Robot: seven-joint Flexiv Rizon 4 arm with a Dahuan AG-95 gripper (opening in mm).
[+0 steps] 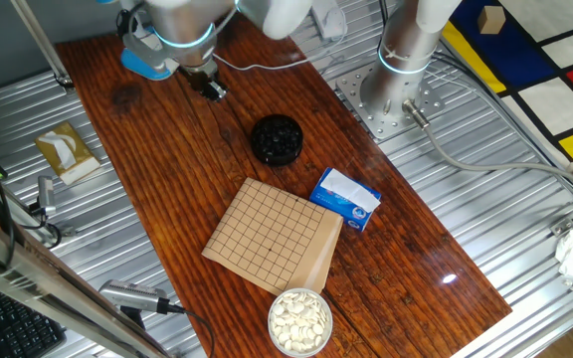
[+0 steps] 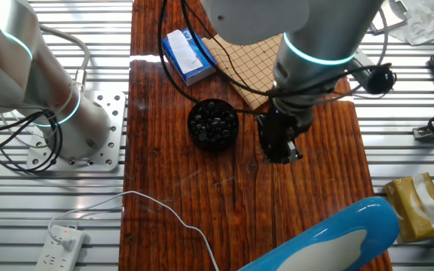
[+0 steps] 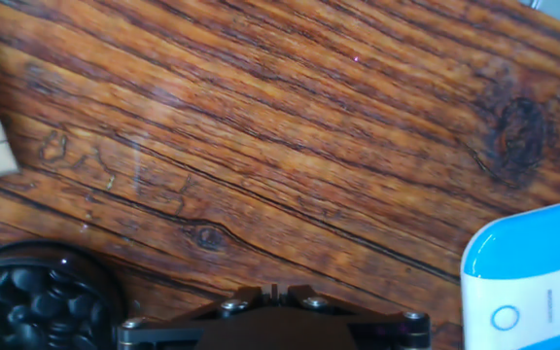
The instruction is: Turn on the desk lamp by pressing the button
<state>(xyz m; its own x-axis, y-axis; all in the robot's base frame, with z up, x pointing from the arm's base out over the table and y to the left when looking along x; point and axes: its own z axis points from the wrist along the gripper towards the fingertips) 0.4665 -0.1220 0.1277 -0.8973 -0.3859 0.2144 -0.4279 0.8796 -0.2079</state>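
The desk lamp's rounded light-blue base (image 3: 528, 282) shows at the lower right of the hand view, with a round button mark (image 3: 504, 318) on its white face. The lamp fills the bottom right of the other fixed view (image 2: 337, 237). In one fixed view (image 1: 145, 60) it is partly hidden behind the arm. My gripper (image 3: 273, 291) hangs over bare wood between the lamp and a black bowl, apart from both. Its fingertips meet with nothing between them. It also shows in both fixed views (image 1: 211, 89) (image 2: 281, 149).
A black bowl of dark stones (image 2: 213, 124) stands beside the gripper. A grid board (image 1: 272, 236), a blue-and-white packet (image 1: 346, 197) and a bowl of white stones (image 1: 299, 320) lie farther down the table. The white cord (image 2: 164, 207) runs to a power strip (image 2: 62, 245).
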